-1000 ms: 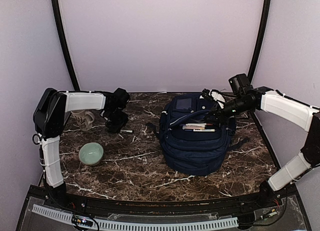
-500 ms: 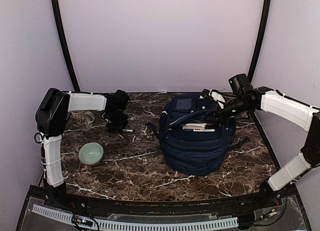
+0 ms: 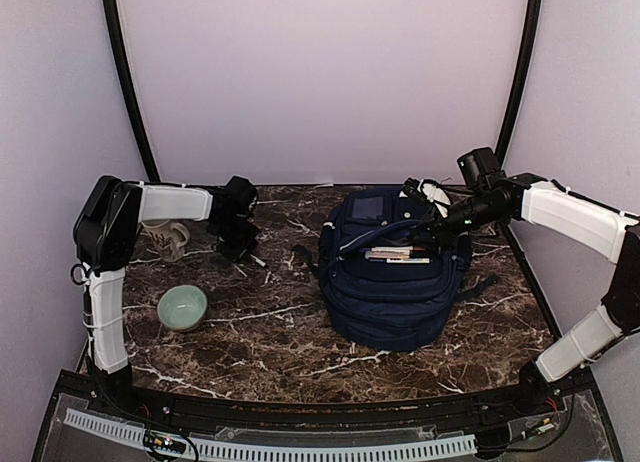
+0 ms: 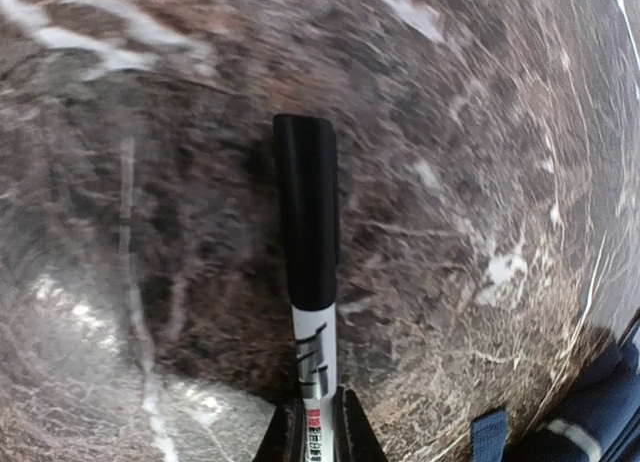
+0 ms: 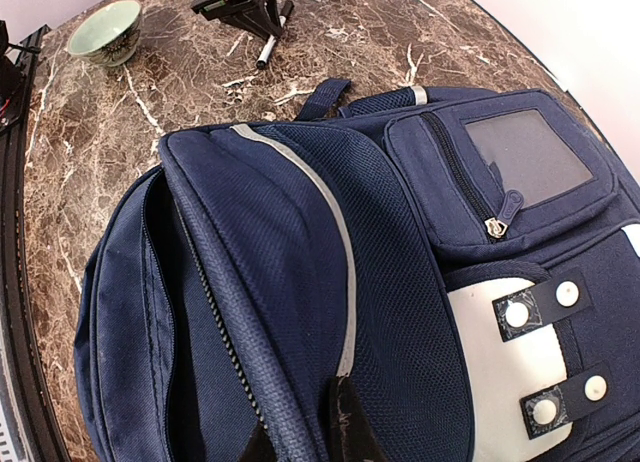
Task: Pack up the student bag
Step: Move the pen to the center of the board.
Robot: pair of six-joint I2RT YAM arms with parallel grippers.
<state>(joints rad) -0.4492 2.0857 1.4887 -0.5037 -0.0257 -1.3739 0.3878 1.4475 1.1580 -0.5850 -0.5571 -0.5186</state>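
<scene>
the left gripper (image 4: 318, 434) is closed on the white barrel of a marker (image 4: 307, 282), with its 2 fingers (image 4: 288, 440) tight against either side. the marker's black cap sticks out ahead of them over the marble table (image 4: 500, 132); i cannot tell whether the cap touches the stone. in the top view this gripper points down at the tabletop, well to the left of the student bag (image 3: 395, 287). a corner of the bag shows at the lower right edge of the left wrist view.

the right gripper (image 5: 300, 437) is pinched shut on the bag's own fabric, at the zipped edge of the main opening. it holds the flap with the grey stripe. the bag lies on the table right of centre, with its front pockets facing up and the main opening gaping. some slim pale items (image 3: 395, 252) lie in that opening, too small to name.

farther left of the bag sit 1 pale green bowl (image 3: 182, 307) and 1 white mug (image 3: 165, 240), both beyond the marker.
</scene>
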